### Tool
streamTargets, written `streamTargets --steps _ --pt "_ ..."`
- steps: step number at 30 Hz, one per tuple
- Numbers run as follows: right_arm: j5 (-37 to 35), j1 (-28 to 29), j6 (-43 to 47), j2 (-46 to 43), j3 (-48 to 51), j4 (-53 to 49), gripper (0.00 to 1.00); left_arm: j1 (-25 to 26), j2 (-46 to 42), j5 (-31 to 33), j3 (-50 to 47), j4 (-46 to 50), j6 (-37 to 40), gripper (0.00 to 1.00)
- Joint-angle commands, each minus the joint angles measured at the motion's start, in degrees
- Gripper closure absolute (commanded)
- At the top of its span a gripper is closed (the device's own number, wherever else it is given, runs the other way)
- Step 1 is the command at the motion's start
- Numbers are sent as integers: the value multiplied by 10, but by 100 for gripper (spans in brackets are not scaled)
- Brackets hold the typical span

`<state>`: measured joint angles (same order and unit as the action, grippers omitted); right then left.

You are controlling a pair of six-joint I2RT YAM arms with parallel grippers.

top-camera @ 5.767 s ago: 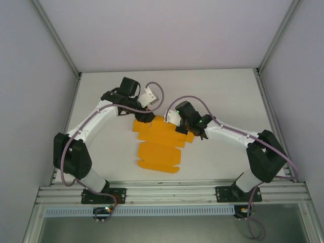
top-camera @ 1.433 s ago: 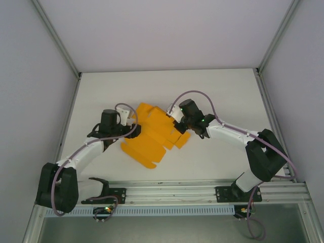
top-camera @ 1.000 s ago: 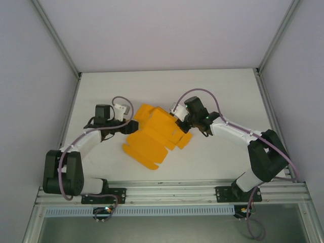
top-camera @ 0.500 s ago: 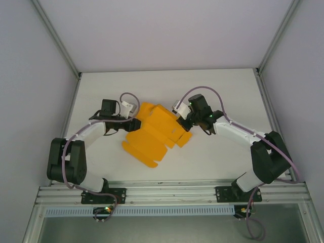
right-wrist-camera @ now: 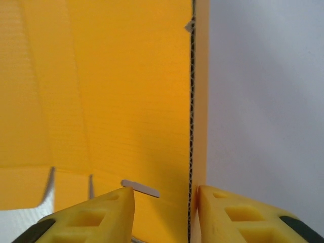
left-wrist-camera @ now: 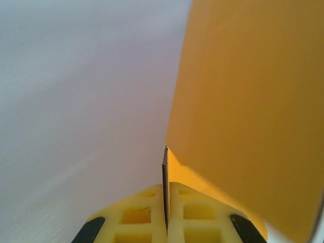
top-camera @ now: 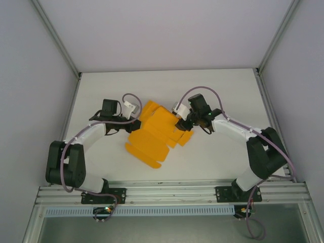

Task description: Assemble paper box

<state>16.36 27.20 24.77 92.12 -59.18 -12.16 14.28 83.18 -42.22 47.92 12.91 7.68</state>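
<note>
The white bench point(top-camera: 228, 91) runs from the near rail to the far wall. The paper box point(top-camera: 154, 132) lies at its middle as a wide orange sheet of flaps and creases. It is set at a slant, with its broadest flap toward the near left and its narrower flaps toward the far right.

The left arm point(top-camera: 91, 132) reaches in from the left to the sheet's far-left edge. The right arm point(top-camera: 235, 132) reaches in from the right to its far-right flaps.

In the left wrist view, the left fingers point(left-wrist-camera: 136, 212) are pressed together, pinching the thin edge of the paper box point(left-wrist-camera: 243, 101), which rises just beyond them.

In the right wrist view, the right fingers point(right-wrist-camera: 101, 212) stand spread. The corrugated edge of the paper box point(right-wrist-camera: 126, 91) runs between them, close against the right-hand finger and apart from the left-hand one.
</note>
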Motion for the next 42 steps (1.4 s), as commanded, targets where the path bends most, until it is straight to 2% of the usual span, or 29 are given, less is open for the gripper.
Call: streamTargets --steps 1,2,3,5,6,8,10,12,15,17,20,24,27,31,35,38,41,42 --pt "-4 -10 10 28 -22 -23 66 7 -24 -32 -7 9 30 100" --pt "1 -15 5 29 -22 -15 73 5 -26 -32 -7 11 32 100" --pt "8 -19 1 30 -23 -9 74 4 -28 -39 -7 14 33 100" --pt "9 -21 -3 33 -21 8 66 4 -31 -48 -7 19 39 100" --pt "2 -22 -4 36 -21 16 65 4 -32 -50 -7 20 41 100" --pt "-6 -25 -2 43 -25 20 73 4 -35 -46 -9 22 43 100" --pt "-15 -29 -11 50 -35 14 90 5 -37 -38 -10 23 43 100" --pt "-21 -31 -28 50 -38 16 100 5 -39 -20 -10 23 37 100" --pt "-14 -40 -77 49 -39 17 100 4 -45 20 -19 -7 7 100" --pt "17 -55 -125 52 -42 11 100 7 -55 37 -33 -34 -20 100" --pt "54 -76 -176 67 -63 -33 100 17 -84 95 -65 -81 -57 100" --pt "84 -78 -191 81 -103 -106 100 75 -134 217 -87 -86 -45 100" --pt "121 -76 -194 83 -121 -142 100 118 -170 288 -121 -137 -45 100" --pt "88 -56 -189 65 -110 -145 100 155 -187 389 -142 -200 -71 100" --pt "96 -50 -215 58 -117 -158 100 213 -167 456 -151 -244 -13 97" --pt "94 -38 -220 54 -121 -166 100 262 -131 536 -138 -250 27 97" --pt "60 -14 -195 40 -112 -159 100 285 -93 550 -121 -252 34 95" --pt "41 -5 -186 37 -109 -158 100 289 -81 542 -116 -256 34 88"
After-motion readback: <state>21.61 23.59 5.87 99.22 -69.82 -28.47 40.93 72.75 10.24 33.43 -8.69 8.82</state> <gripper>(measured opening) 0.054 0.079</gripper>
